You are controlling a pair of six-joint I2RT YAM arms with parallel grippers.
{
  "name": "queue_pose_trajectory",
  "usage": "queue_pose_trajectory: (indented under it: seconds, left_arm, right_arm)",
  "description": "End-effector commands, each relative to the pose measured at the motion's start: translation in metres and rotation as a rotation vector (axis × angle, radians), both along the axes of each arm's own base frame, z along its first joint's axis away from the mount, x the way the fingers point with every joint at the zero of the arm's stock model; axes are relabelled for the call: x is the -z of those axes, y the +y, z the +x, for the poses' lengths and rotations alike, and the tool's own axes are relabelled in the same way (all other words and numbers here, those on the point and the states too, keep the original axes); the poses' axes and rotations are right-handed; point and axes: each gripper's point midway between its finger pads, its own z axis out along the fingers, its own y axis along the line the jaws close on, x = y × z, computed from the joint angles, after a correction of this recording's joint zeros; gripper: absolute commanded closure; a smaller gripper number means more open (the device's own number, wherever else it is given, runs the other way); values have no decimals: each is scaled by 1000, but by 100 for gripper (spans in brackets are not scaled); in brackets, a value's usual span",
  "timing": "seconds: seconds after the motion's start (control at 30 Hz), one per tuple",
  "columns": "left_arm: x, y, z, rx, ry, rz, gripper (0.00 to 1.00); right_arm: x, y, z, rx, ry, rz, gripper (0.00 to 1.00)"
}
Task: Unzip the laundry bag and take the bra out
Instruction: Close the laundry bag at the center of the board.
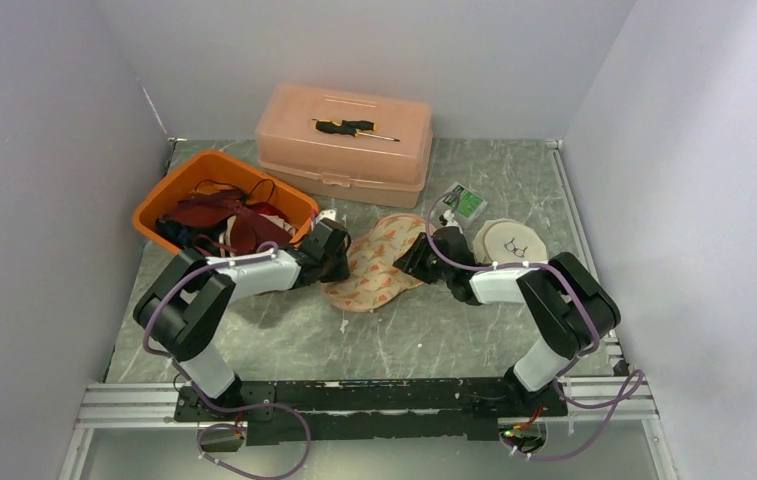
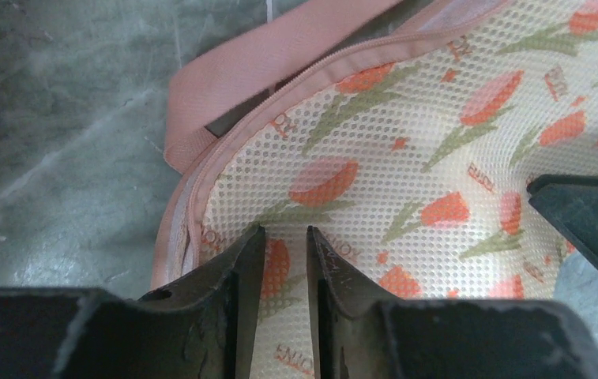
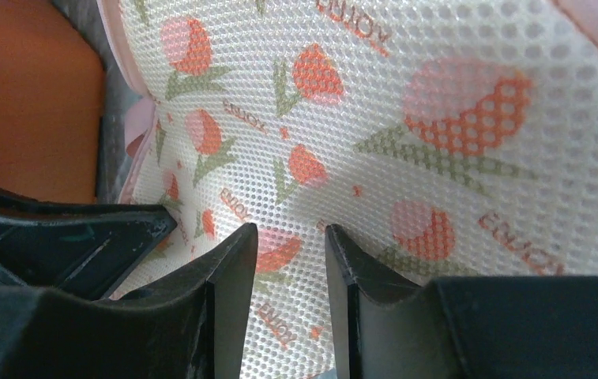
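- Laundry bag [image 2: 406, 158], mesh with a tulip print: one short word in small orange capitals, repeated all over among the flowers.
- Left wrist view: the word lies tilted or upside down; roughly five or six letters, not readable with certainty.
- Right wrist view: same lettering, larger and sharper, tilted but the right way round; it reads "ENJOY".
- Small green-labelled packet [image 1: 466, 203], top view: print too small to read.

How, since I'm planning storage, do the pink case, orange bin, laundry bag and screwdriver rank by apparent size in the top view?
1. Pink case and orange bin: too alike to rank.
2. Laundry bag.
3. Screwdriver, the smallest by far.
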Motion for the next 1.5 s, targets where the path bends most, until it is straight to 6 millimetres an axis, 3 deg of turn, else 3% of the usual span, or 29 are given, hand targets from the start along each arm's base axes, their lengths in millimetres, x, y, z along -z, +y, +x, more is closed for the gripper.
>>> queue_pose_trajectory:
  seconds: [0.0,0.23,0.33,0.43,0.57,0.73,0.87,1.03,1.2,1.47]
  left_arm:
    - [-14,15,-15,-13,12,8,65]
    - [-110,-23,-33,137,-170,-230,50]
    - [-128,-51,-49,260,-177,-326,49]
    - [-120,-72,-59,345,-148,-360,51]
    - [-97,-86,-69,400,-91,-402,53]
    - [-59,-76,-67,338,-28,-332,55]
    - [-46,-62,-61,269,-26,-270,56]
    - [-37,-57,-61,251,-14,-238,56]
    - [-30,-50,-63,239,-10,-209,56]
    - [-13,-38,-66,226,0,-157,57]
  right_arm:
    - [8,-6,-3,4,6,-22,58]
    - [-2,-7,1,1,-19,-40,52]
    - [-8,-6,1,5,-28,-22,46]
    - [-22,-4,2,3,-46,-2,39]
    - [-46,0,9,-15,-87,5,33]
    - [-73,2,18,-24,-139,15,32]
    - [-80,-1,34,-12,-154,-1,38]
    - [-66,-7,60,38,-125,-24,49]
    - [-45,-16,81,76,-93,-43,54]
    - [-13,-24,88,88,-38,-73,55]
